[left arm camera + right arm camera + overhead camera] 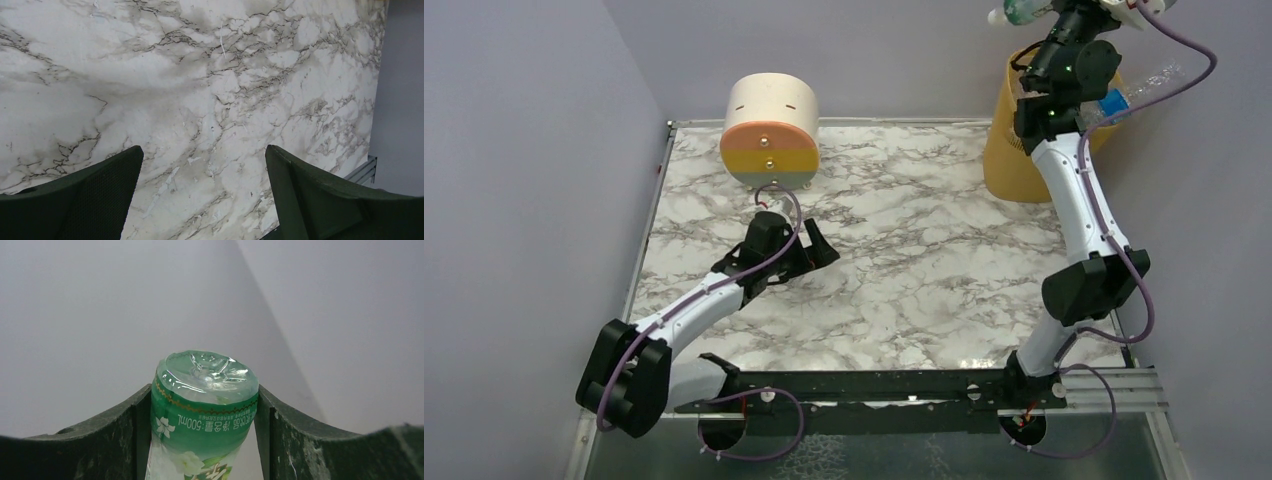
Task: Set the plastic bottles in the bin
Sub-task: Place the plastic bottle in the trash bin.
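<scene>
Top view, right arm: I saw the right arm (1076, 205) stretched up to the upper right corner of the frame, with the green-label bottle (1022, 12) at its end, cut off by the top edge.
Top view, bin: the bin (1009, 165) stood at the upper right, just below the raised bottle. I could not tell if the bottle was exactly over the mouth.
Top view, already in: a blue-label bottle (1114, 103) showed at the bin's rim behind the arm, and I judged it to be already inside.
Top view, left side: the left gripper (812, 243) hung low over the marble table (924, 270), left of centre, below the round drawer unit (769, 128).
Top view, table: I found no other bottle on the table there.
Left wrist view: the left gripper (202, 156) had its jaws spread wide with nothing between them, only marble under them.
Right wrist view: the right gripper (205, 390) was clamped on the green-label bottle (205, 412), one finger on each side. The bottle's base was turned toward the camera.
Progress: in my judgement this was near the end. At least one bottle was in, and one was held high by the bin.
Left to do: bring this bottle over the mouth and let it go.
</scene>
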`<state>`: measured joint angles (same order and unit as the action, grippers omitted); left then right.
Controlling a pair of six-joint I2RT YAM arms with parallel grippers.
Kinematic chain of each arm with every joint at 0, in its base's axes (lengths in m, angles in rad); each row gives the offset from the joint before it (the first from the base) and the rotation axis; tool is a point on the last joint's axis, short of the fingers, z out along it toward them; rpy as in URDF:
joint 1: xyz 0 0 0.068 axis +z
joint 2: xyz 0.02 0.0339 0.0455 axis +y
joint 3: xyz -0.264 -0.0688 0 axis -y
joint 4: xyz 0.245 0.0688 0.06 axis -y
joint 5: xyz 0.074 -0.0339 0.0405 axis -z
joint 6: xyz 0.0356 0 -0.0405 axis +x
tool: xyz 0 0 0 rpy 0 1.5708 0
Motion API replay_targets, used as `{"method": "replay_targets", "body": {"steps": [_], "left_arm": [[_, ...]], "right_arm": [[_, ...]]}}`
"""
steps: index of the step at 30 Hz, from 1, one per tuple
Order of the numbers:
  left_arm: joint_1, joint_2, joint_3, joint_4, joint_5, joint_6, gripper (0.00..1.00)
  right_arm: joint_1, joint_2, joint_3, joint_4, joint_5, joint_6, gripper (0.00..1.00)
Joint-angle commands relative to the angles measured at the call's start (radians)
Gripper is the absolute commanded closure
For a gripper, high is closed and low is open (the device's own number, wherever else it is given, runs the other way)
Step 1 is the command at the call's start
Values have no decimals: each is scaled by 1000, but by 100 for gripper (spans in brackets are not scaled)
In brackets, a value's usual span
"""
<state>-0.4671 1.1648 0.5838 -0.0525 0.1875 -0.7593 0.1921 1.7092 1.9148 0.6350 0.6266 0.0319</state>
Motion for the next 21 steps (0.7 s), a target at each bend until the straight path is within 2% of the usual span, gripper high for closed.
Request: {"method": "replay_targets", "body": {"steps": [1,5,9,13,21], "left_arm": [[-6,75,48,60,60,39,1],[-5,135,53,95,89,46,1],[-6,174,57,125,123,46,1],[-5,201,74,137,142,51,1],[-5,225,86,152,163,60,1]], "right_arm": [[-43,80,206,145,154,-259,49],[-111,157,386,98,182,-327,48],[-217,211,492,-40,181,-238,48],[-324,205,502,-213,147,-84,48],[-409,215,457,-370,97,1,48]]}}
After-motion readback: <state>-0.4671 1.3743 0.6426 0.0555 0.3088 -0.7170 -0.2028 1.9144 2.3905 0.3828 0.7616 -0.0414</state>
